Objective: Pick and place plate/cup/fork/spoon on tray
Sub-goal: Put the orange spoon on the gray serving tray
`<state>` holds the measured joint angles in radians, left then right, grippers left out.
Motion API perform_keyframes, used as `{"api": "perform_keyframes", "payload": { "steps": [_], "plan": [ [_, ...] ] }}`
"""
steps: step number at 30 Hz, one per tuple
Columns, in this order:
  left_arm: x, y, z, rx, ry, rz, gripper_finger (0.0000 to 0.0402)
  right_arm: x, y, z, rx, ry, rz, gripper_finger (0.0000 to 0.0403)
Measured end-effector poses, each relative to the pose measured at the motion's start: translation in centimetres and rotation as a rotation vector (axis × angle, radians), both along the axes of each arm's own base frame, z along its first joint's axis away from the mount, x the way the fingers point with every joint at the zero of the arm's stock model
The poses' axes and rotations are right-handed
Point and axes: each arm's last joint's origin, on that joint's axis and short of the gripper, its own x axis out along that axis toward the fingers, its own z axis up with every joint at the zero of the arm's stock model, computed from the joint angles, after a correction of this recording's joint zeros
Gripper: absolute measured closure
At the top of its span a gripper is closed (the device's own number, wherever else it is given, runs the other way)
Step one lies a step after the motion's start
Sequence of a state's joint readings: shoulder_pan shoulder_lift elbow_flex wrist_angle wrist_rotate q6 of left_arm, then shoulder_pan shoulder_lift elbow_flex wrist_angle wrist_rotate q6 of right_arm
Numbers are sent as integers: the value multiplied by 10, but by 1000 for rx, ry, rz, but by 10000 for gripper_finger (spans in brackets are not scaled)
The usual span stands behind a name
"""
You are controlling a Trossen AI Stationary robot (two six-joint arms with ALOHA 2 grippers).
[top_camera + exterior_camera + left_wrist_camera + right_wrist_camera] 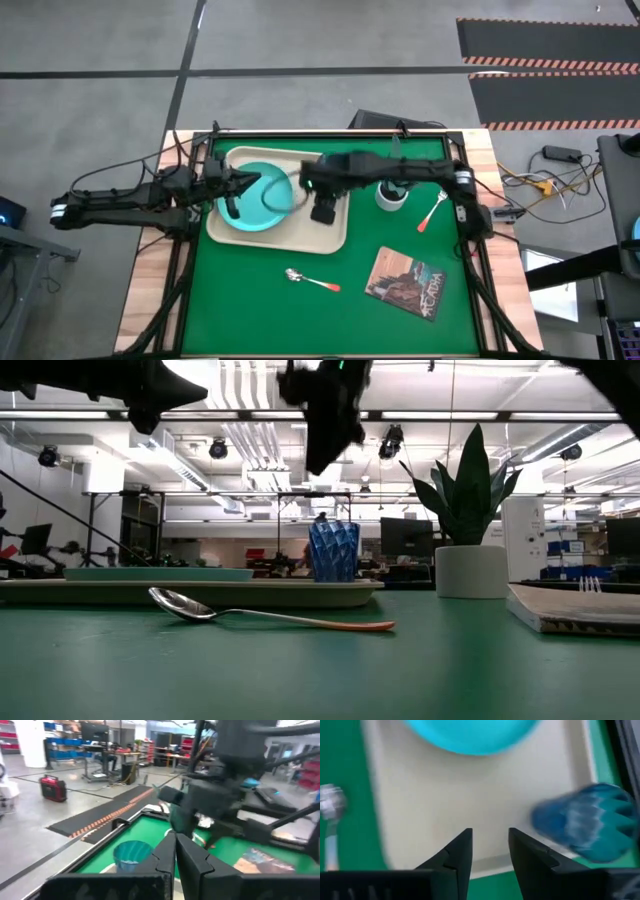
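Round teal plastic plate (254, 196) and translucent blue cup (333, 552) on beige rimmed tray (330, 238). Right claw (489, 851) apart above tray, empty; left claw (175, 851) together. Red-handled spoon (312, 280) likely next.

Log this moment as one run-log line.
plate, cup on tray | spoon, fork on table | right gripper open, above tray

Workshop hall: floor hazard stripes (548, 64)

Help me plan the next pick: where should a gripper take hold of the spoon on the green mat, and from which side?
Grip the spoon at mid-handle from straight above, fingers straddling the shaft. It lies flat and alone; the red-orange handle is slim and straight, the bowl rounded and slippery.
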<state>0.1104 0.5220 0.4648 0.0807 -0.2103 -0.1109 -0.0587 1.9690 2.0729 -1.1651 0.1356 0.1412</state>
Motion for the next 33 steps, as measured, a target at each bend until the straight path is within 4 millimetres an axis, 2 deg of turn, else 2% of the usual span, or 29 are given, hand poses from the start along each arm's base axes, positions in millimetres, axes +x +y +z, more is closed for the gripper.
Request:
{"api": "perform_keyframes", "payload": {
  "steps": [8,12,17,21,25,30,33],
  "plan": [
    [11,-2,-5,-70,19,-97,402,-39,80,5,-120,-165,80,300],
    [20,-2,-9,-98,36,-109,402,-62,108,-2,-157,-245,110,307],
    [35,-6,-13,-123,34,-152,402,-88,131,-18,-205,-401,159,317],
    [46,-12,-15,-141,18,-190,402,-99,141,-42,-218,-571,240,325],
    [54,-21,-15,-151,-21,-241,402,-114,139,-66,-273,-638,316,333],
    [65,-35,-13,-188,-99,-318,402,-134,129,-82,-323,-698,354,343],
    [75,-49,-18,-192,-109,-361,402,-146,121,-86,-343,-762,352,348]
  ]
}}
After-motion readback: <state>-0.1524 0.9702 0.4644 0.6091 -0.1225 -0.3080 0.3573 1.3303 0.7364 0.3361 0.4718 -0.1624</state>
